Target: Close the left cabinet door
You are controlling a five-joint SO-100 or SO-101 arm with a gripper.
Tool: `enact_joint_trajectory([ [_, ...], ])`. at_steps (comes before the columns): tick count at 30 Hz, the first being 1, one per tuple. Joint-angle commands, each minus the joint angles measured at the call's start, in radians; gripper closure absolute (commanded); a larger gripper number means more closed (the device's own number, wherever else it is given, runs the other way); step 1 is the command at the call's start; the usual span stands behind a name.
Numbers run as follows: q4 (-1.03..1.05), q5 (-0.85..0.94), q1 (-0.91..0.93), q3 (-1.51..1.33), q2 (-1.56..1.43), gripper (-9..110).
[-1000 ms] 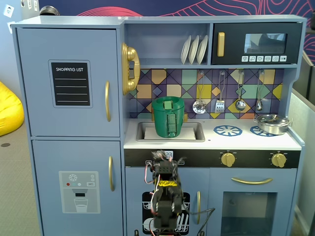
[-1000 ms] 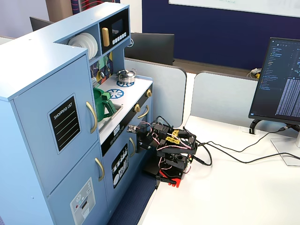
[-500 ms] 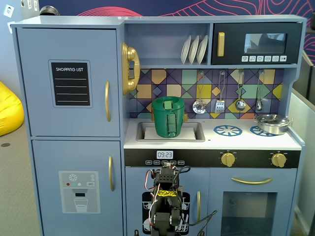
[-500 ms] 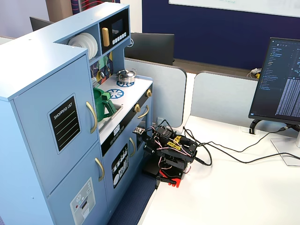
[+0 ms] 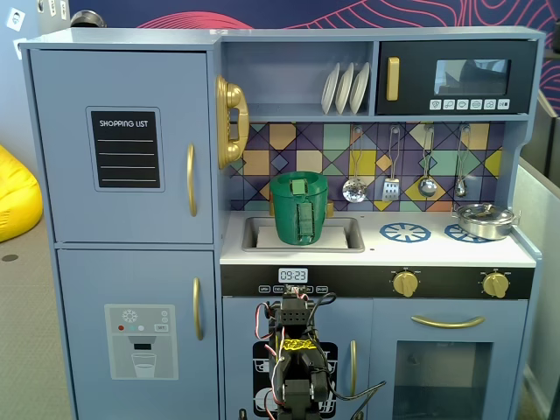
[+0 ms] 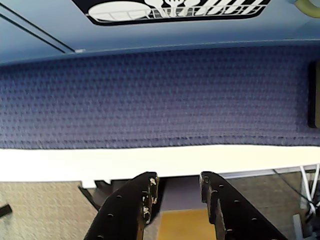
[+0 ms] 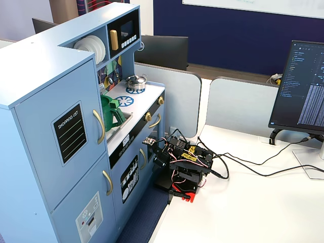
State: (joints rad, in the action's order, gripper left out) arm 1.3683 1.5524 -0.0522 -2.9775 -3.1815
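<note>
The left cabinet door is light blue with a black "SHOPPING LIST" panel and a gold handle. It lies flush with the cabinet front, shut, in both fixed views. The arm sits folded low on the white table in front of the kitchen's lower middle doors, far below and right of that door. In the wrist view my gripper points down over the table's edge and a blue mat. Its jaws stand apart with nothing between them.
The ice-dispenser door is below the left door. A green pitcher stands in the sink, a pot on the stove. The microwave is top right. A monitor and cables are on the table.
</note>
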Motion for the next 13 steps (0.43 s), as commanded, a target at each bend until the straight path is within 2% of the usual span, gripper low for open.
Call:
enact_joint_trajectory([
  [1, 0.163, -0.041, -0.014, -0.018, 0.005, 99],
  [13, 0.163, -0.041, -0.008, -0.018, 0.005, 99],
])
